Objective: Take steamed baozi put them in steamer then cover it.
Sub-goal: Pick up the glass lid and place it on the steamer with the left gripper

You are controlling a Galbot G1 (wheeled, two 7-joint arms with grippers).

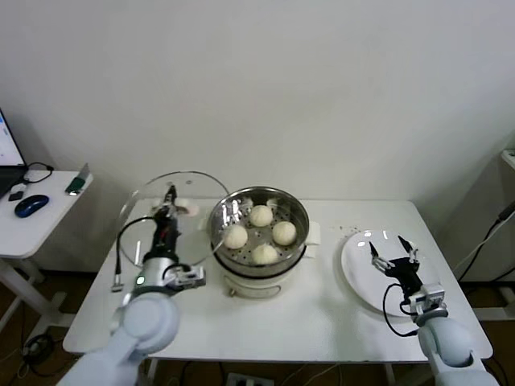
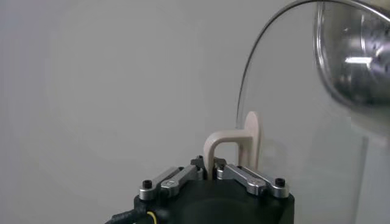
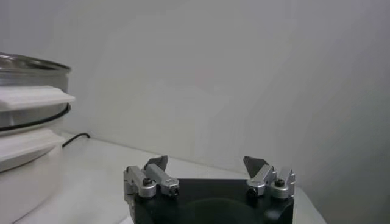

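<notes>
Several cream-white steamed baozi (image 1: 260,215) lie on the perforated tray inside the steel steamer (image 1: 259,259) at the table's middle. My left gripper (image 1: 170,203) is shut on the white handle (image 2: 220,145) of the clear glass lid (image 1: 153,201), which stands tilted on edge in the air just left of the steamer. In the left wrist view the lid's glass (image 2: 292,109) shows with the steamer's rim (image 2: 353,55) behind it. My right gripper (image 1: 393,253) hangs open and empty over the white plate (image 1: 362,269); in the right wrist view its fingers (image 3: 157,163) stand wide apart, with the steamer (image 3: 30,122) off to one side.
A side table (image 1: 24,229) at the far left carries a blue mouse (image 1: 30,205) and a laptop corner. A black cable (image 1: 125,249) loops beside my left arm. The plain wall stands close behind the white table (image 1: 282,322).
</notes>
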